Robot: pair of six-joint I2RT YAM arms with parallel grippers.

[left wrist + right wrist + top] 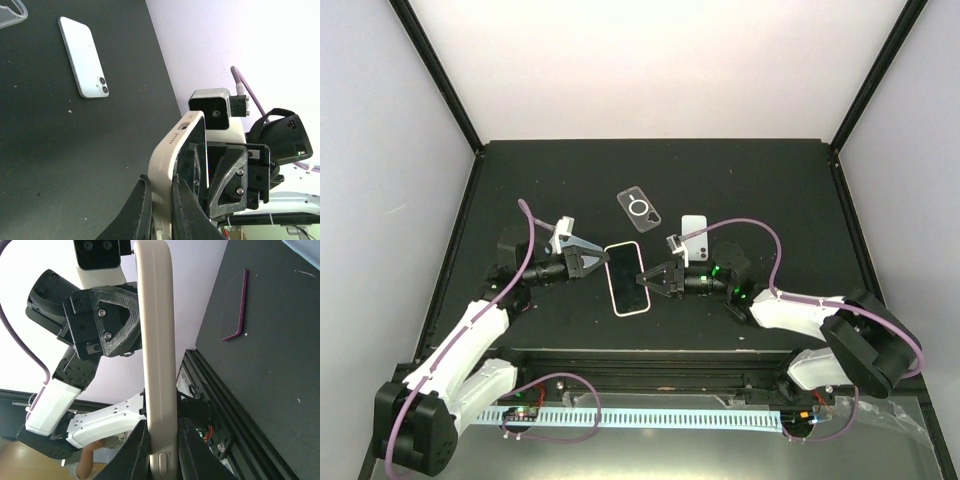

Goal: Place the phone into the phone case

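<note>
A dark-screened phone in a cream case [626, 278] hangs above the table's middle, held from both sides. My left gripper [603, 262] is shut on its left long edge; in the left wrist view the fingers [161, 210] pinch the cream rim [172, 150]. My right gripper [653, 278] is shut on its right long edge; in the right wrist view the jaws [162, 450] clamp the case edge [156, 340] near a side button. A clear case [639, 208] and a light blue phone [694, 238], camera side up, lie farther back.
The light blue phone [84, 56] and a corner of the clear case [10, 12] show on the black table in the left wrist view. A thin purple-edged flat piece [237, 305] lies on the table in the right wrist view. A black rail [640, 370] runs along the near edge.
</note>
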